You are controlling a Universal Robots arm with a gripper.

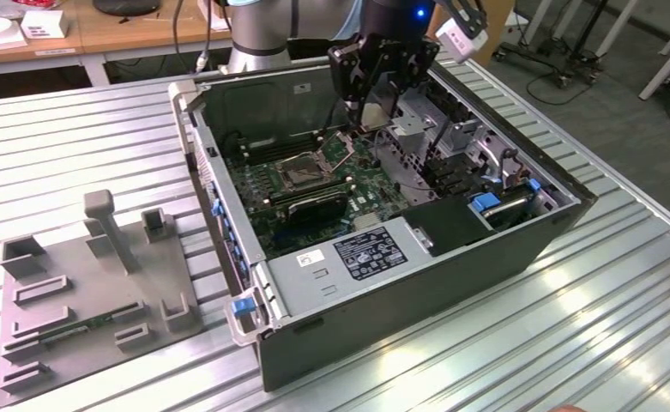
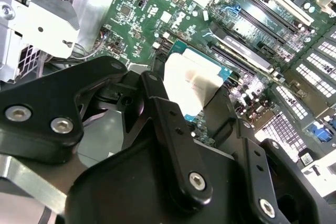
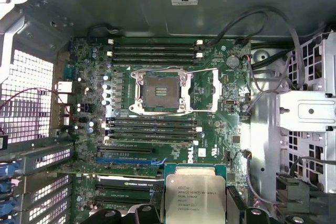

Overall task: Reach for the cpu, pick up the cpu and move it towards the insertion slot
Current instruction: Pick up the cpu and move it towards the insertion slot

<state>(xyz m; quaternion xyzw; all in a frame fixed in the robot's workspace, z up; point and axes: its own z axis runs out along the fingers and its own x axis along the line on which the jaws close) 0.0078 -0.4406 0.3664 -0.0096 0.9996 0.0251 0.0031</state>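
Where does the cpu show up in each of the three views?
Exterior view: the cpu is held between the gripper's fingers, above the open computer case's far end.
Second wrist view: the cpu is a pale square between the black fingers, over the green board.
First wrist view: the cpu has its silvery face toward the camera.
Shared landmark: the insertion slot, empty, apart from the cpu.

Silvery square chip with green rim (cpu) [image 3: 195, 195]: 1
Silver-framed square socket with dark centre (insertion slot) [image 3: 160, 92]: 1
Black robot gripper [image 1: 378, 86]: 1
Open dark metal computer case [image 1: 426, 283]: 1
Green circuit board [image 3: 210, 145]: 1
Grey plastic fixture tray [image 1: 83, 300]: 1
Long black memory slots, first wrist view: 4 above socket [image 3: 155, 51], 4 below [image 3: 152, 128]
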